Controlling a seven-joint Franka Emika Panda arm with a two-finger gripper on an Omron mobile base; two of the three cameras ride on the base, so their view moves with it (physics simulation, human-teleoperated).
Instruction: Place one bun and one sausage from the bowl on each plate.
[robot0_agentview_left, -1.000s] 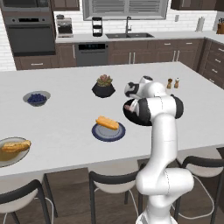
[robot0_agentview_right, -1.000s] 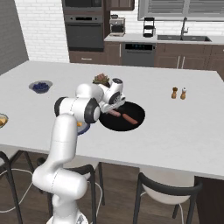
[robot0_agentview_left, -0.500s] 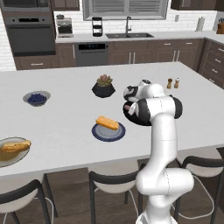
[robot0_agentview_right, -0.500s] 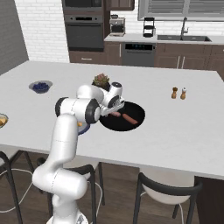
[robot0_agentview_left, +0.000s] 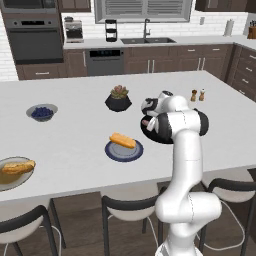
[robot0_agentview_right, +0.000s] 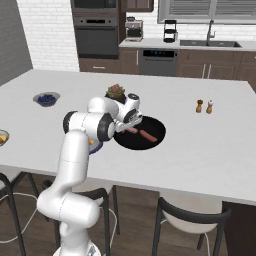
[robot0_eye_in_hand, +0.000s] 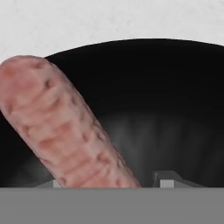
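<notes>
The wide black bowl (robot0_agentview_right: 150, 146) lies on the white island, and my gripper (robot0_agentview_right: 129, 126) reaches down into its left side. In the hand view a pink sausage (robot0_eye_in_hand: 65, 131) runs between my fingertips (robot0_eye_in_hand: 168, 179). The jaws stand apart, with a small gap on the right side. A second sausage (robot0_agentview_right: 149, 135) lies in the middle of the bowl. In the left base view the gripper (robot0_agentview_left: 146, 118) hovers at the bowl (robot0_agentview_left: 149, 132). A blue plate (robot0_agentview_left: 124, 150) carries one bun (robot0_agentview_left: 122, 140). A second plate (robot0_agentview_left: 9, 177) at the far left holds a bun (robot0_agentview_left: 18, 166).
A black plant pot (robot0_agentview_left: 118, 102) stands just behind the bowl. A small bowl of blue berries (robot0_agentview_left: 41, 112) sits at the back left. Salt and pepper shakers (robot0_agentview_left: 197, 95) stand to the right. Stools line the island's near edge.
The arm has hardly moved. The fingers have drawn closer together around the sausage in the bowl.
</notes>
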